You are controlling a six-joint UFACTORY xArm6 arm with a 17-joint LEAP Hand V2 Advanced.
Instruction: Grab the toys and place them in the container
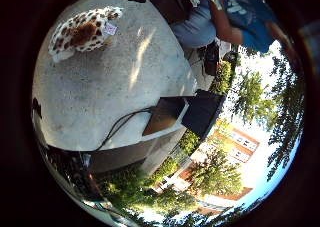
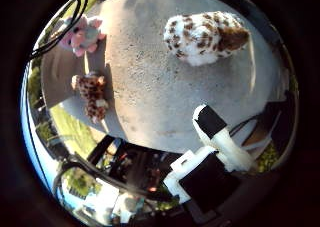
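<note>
The white plush toy with brown spots (image 2: 202,37) lies on its side on the pale grey speckled stone tabletop (image 2: 145,92), with a small paper tag showing at one end in the little finger side view. It is apart from the robot hand (image 2: 215,152), with bare stone between the toy and the nearest white and black fingertip (image 2: 209,121). That finger reaches out over the tabletop in the thumb side view and touches nothing. Too little of the robot hand shows to tell whether its fingers are straight or curled; nothing is seen held in it.

Two more toys lie well apart from the spotted one, toward the tabletop's far rim. A small orange-brown spotted plush giraffe (image 2: 92,94) lies flat on the stone, and just beyond it, near the edge, is a pink and grey plush animal (image 2: 80,34). The two are close to each other but not touching.

In the little finger side view a dark open-topped box (image 1: 165,114) with a tan inner wall sits at the tabletop's edge, well away from the white spotted toy. What shows of its inside looks bare of toys. A black flat panel (image 1: 202,112) stands just beside it. Past the tabletop are green trees (image 1: 215,174) and a red brick building (image 1: 240,144).
</note>
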